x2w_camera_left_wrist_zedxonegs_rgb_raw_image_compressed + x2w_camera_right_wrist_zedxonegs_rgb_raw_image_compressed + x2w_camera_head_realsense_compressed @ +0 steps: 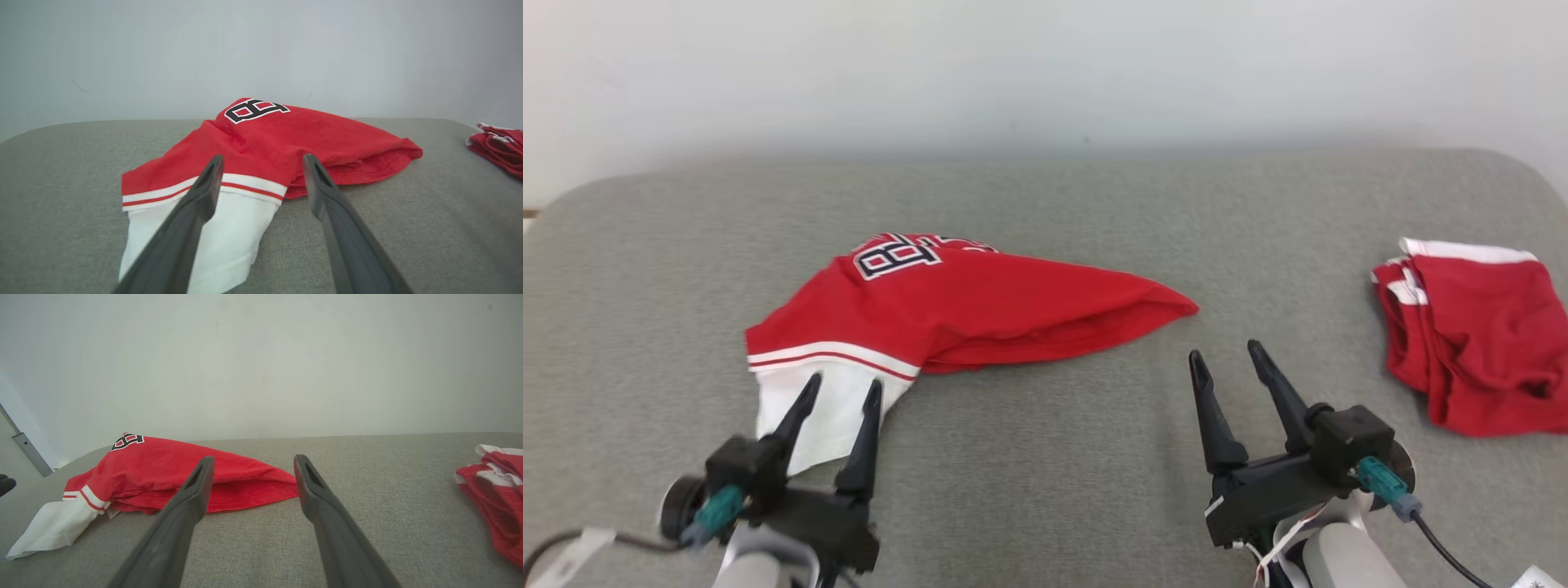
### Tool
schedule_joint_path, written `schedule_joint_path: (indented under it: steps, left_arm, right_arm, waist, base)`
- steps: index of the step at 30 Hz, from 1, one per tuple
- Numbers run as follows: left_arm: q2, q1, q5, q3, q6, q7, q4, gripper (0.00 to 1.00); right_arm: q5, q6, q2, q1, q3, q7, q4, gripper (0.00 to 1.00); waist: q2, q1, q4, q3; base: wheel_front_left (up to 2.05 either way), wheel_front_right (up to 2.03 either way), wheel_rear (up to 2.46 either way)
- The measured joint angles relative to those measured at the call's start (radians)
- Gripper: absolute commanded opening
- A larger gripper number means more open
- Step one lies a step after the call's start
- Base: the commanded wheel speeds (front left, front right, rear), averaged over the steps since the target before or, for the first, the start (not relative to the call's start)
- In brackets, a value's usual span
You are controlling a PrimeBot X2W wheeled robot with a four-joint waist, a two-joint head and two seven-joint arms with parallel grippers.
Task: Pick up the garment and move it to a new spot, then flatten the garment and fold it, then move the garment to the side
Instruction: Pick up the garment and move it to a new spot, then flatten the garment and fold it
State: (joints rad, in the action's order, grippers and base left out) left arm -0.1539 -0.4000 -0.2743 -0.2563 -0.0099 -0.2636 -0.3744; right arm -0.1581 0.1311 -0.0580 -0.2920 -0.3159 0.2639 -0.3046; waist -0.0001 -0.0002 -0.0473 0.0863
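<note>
Grey, coarsely woven surface (pixel 1045 490) below both pairs of fingers, matte and flat. Just ahead of the left gripper (pixel 845 380): soft red jersey garment (pixel 1013 310), loosely heaped, narrowing to a point that ends just short of the right gripper (pixel 1223 351) and a little to its left. Smooth knit, with a doubled hem along the edge facing the fingers. Well off to the right of the right fingers: second red garment (pixel 1478 343) with white trim, crumpled into a low pile. Directly under the left fingertips: white sleeve (pixel 837 404), flat, set off from the red by a white band and a thin red stripe. Beyond it, at the top of the heap, a black-and-white outlined letter print (pixel 897 255).

Left fingers (pixel 208 183) spread wide, tips over the sleeve and gripping nothing; contact with the cloth not clear. Right fingers (pixel 200 486) equally wide apart, empty, above bare grey weave.

Far corners of the surface rounded. Past the fingertips, a plain pale wall (pixel 1045 73).
</note>
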Motion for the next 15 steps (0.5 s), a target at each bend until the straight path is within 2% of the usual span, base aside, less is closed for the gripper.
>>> schedule_joint_path:
  steps: [9, 15]
  left_arm:
    - [0.012, 0.167, 0.127, 0.166, 0.018, 0.000, 0.147, 1.00]
    - [0.038, 0.243, 0.150, 0.235, 0.015, 0.000, 0.185, 1.00]
  right_arm:
    - [-0.002, 0.000, 0.001, 0.013, -0.037, 0.000, -0.008, 1.00]
    - [-0.002, 0.000, 0.001, 0.009, -0.088, 0.000, -0.018, 1.00]
  waist:
    - [0.0000, 0.0000, 0.069, -0.034]
    - [0.0000, 0.0001, 0.087, -0.031]
  base:
    - [0.00, 0.00, 0.00]
    - [0.00, 0.00, 0.00]
